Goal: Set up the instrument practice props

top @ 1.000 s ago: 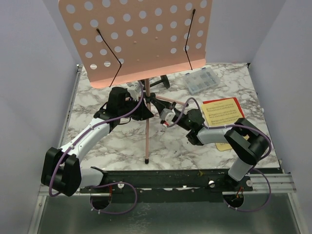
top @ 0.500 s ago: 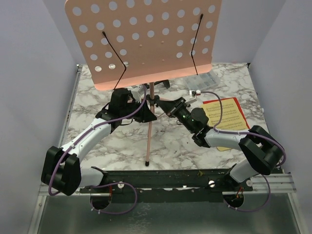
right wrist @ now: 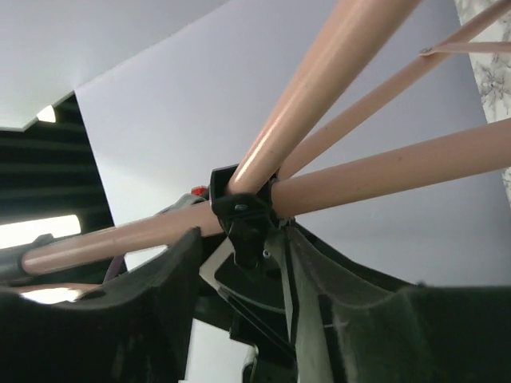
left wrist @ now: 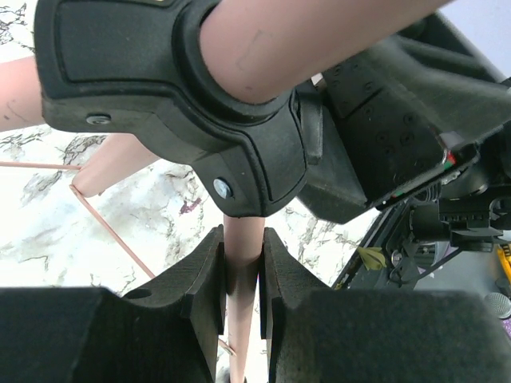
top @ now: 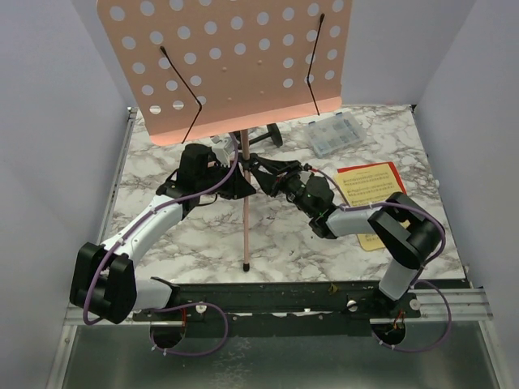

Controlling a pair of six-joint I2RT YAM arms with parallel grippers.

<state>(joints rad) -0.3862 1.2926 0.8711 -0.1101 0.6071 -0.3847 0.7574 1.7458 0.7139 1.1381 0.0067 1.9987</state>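
Left fingers (left wrist: 204,295) clamp the seemingly light, top-heavy music stand (top: 235,65) by its tube (left wrist: 242,263); right fingers (right wrist: 164,295), open, straddle its rigid hub (right wrist: 243,211), probably the safer hold.

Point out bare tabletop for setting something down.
Bare marble lies either side of the front leg of the music stand, between left arm and right arm. Crowded at the hub: left fingers and right fingers both there.

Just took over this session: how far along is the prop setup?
Done: the music stand is unfolded and upright. In hand: the left hand clamps it below the black hub; the right hand sits open around that hub. Left: the sheet-music pages lie flat on the table; the microphone sits behind the stand.
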